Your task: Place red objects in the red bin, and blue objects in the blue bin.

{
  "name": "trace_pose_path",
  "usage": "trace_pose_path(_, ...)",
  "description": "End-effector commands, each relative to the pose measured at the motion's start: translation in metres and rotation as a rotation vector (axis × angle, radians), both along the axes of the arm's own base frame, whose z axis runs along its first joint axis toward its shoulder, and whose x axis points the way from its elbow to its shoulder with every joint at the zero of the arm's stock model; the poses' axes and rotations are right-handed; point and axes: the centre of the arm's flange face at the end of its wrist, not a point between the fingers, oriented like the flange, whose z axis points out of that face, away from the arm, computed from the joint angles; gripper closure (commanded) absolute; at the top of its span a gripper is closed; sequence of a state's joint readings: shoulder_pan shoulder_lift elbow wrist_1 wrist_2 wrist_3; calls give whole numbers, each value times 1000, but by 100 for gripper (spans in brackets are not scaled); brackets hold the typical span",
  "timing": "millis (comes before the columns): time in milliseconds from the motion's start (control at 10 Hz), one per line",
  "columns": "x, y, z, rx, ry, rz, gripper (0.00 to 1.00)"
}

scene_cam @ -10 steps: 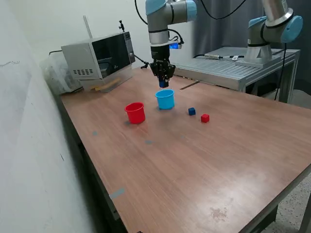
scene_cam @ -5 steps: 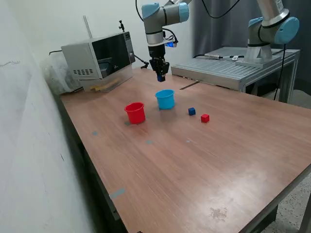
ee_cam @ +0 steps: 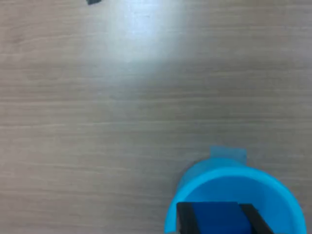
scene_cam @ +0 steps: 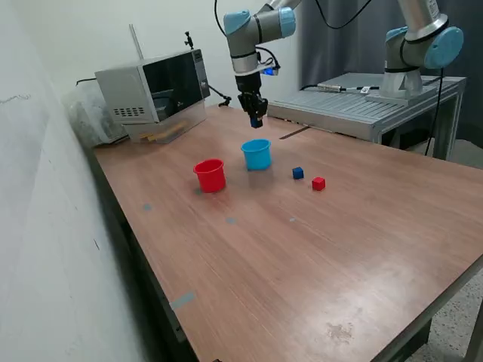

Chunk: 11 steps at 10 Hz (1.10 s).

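Observation:
In the exterior view my gripper point(scene_cam: 256, 121) hangs above the light blue cup, the blue bin point(scene_cam: 256, 154), well clear of its rim. It is shut on a small dark blue cube point(scene_cam: 256, 122). The wrist view shows that cube point(ee_cam: 214, 214) held between two black fingers point(ee_cam: 185, 220), with the blue bin's rim point(ee_cam: 195, 176) right under it. The red bin point(scene_cam: 210, 175), a red cup, stands on the exterior view's left of the blue one. On the table to the exterior view's right lie another dark blue cube point(scene_cam: 298, 173) and a red cube point(scene_cam: 318, 183).
A microwave point(scene_cam: 155, 90) stands at the table's back, toward the exterior view's left, against a white wall. My robot arm point(scene_cam: 423, 45) is mounted on a grey metal platform point(scene_cam: 362, 102) behind the table. The table edge runs along the exterior view's left and front.
The gripper has moved roughly level, keeping the blue cube, and now sits slightly further toward the exterior view's right.

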<state>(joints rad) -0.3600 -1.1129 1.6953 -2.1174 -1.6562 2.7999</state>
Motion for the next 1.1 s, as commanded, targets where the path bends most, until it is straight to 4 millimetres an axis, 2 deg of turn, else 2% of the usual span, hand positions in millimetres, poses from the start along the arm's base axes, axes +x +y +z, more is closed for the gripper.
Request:
trace_pose_path(0,0,-5,2,2,2,-2,100)
trace_pose_path(400,-5,-40,3,-1,8,37,100)
trace_pose_path(600,-8,-46,6,1,17,46,100)
trace_pose_path(1000,-15,-41,14,7,43,41,100)
